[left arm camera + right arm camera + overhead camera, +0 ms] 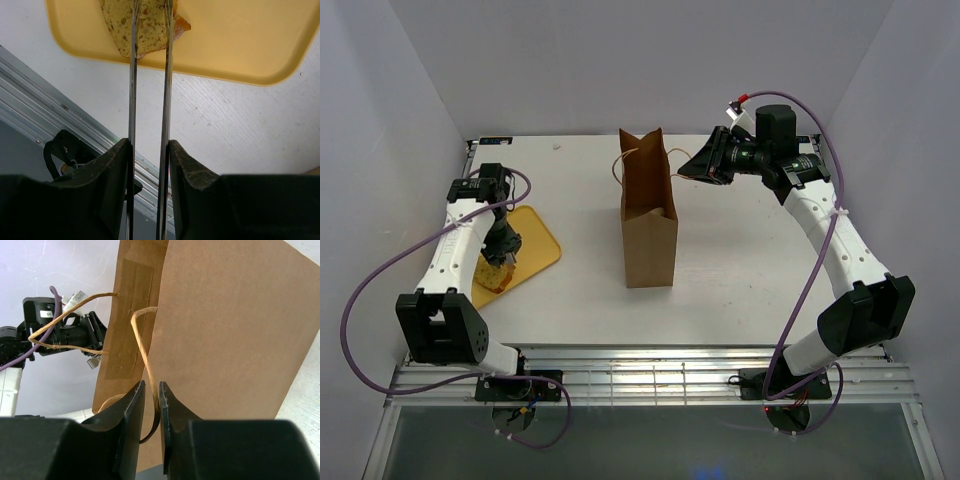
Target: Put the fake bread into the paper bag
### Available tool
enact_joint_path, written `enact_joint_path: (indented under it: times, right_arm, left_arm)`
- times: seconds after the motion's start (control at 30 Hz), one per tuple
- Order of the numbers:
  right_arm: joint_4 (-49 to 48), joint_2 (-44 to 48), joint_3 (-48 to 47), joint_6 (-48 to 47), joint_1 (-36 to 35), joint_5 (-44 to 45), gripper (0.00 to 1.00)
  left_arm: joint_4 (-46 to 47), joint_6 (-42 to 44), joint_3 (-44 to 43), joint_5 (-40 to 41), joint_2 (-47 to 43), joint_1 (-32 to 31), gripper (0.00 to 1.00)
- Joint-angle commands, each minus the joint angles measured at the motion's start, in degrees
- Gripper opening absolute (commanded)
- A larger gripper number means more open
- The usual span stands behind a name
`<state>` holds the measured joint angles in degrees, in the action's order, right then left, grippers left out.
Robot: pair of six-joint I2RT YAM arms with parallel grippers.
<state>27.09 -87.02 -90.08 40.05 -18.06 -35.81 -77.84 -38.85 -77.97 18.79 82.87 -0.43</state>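
Note:
The paper bag point(648, 215) stands upright and open mid-table. My right gripper point(688, 168) is at its upper right edge. In the right wrist view the gripper point(151, 385) is shut on the bag's looped handle point(144, 347), beside the bag wall point(225, 330). A yellowish bread slice point(493, 275) lies on the yellow tray point(538, 240) at the left. My left gripper point(503, 250) is above it. In the left wrist view the gripper point(150, 142) is part open around thin metal tongs point(132, 90), whose blades straddle the slice point(145, 27). An orange-brown piece point(182, 23) peeks from behind the slice.
The table's metal-railed front edge point(55, 107) runs just beyond the tray rim point(235, 75). The bag's second handle point(620, 165) loops out on its left side. White walls enclose the table on three sides.

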Motion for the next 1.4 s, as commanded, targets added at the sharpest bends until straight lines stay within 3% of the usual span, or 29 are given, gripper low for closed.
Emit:
enact_joint_path:
  times: [0.0, 0.37, 0.77, 1.37]
  right_arm:
    - [-2.66, 2.12, 0.35, 0.11, 0.05, -0.66, 0.24]
    - [-2.83, 2.21, 0.26, 0.20, -0.04, -0.84, 0.24]
    - [-2.48, 2.03, -0.18, -0.41, 0.05, -1.19, 0.24]
    - [-2.39, 1.68, -0.71, -0.85, 0.05, -2.07, 0.24]
  left_arm:
    - [-2.49, 1.06, -2.44, 1.52, 0.89, 0.34, 0.46]
    - [-2.58, 0.97, -7.98, -0.15, 1.68, 0.34, 0.46]
    - [-2.58, -0.61, -3.94, -0.77, 2.03, 0.34, 0.48]
    - [-2.49, -0.96, -7.63, -3.67, 5.20, 0.34, 0.50]
